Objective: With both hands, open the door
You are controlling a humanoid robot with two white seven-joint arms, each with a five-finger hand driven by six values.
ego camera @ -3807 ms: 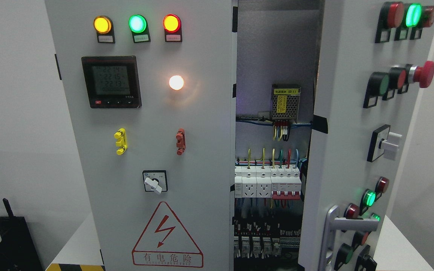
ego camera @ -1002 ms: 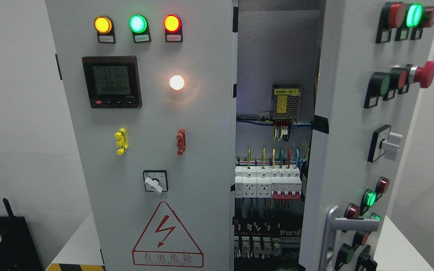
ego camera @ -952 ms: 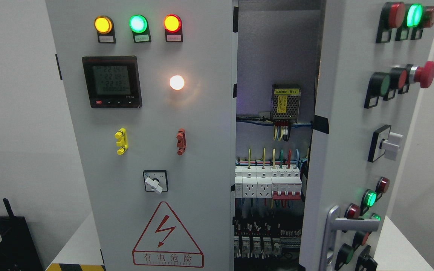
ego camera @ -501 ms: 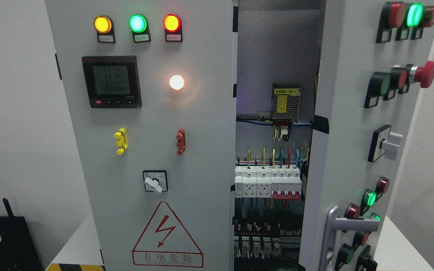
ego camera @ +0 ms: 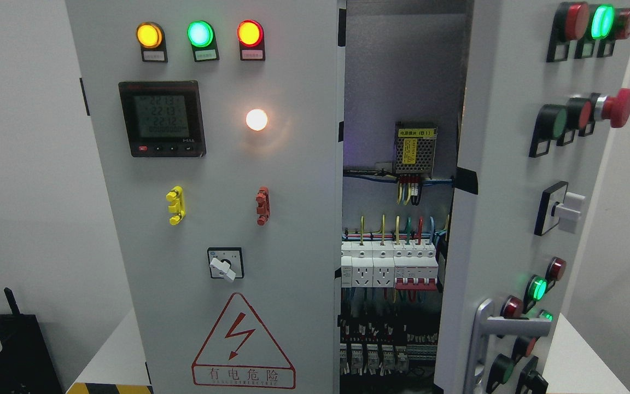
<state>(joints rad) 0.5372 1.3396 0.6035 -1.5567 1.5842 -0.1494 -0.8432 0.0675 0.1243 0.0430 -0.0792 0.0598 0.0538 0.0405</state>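
Head view shows a grey cabinet (ego camera: 315, 65) with two doors. Left door (ego camera: 216, 219) is closed and faces the camera. Right door (ego camera: 501, 208) is swung open toward the camera, its front turned to the right, so the inside (ego camera: 397, 82) shows between the two doors.

On the left door I count three round lamps at the top: yellow lamp (ego camera: 149, 35), green lamp (ego camera: 200, 34), red lamp (ego camera: 249, 33). Below them is one meter (ego camera: 162, 119) with a lit screen, and one white lamp (ego camera: 256, 119) glowing beside it. Lower are two small clips, one yellow clip (ego camera: 175, 205) and one red clip (ego camera: 262, 205), then one rotary switch (ego camera: 225, 264) and one warning triangle (ego camera: 243, 342).

The right door carries one metal handle (ego camera: 503, 328) near its lower edge, one mushroom button (ego camera: 616, 108) and one knob (ego camera: 564, 210) (other buttons there overlap, so I do not count them).

Inside are one power supply (ego camera: 414, 148) with a yellow label, and under it a row of white breakers (ego camera: 389, 265) with coloured wires.

Only a bit of my left hand is in the picture, at the far left edge, so I cannot tell the state of the fingers.
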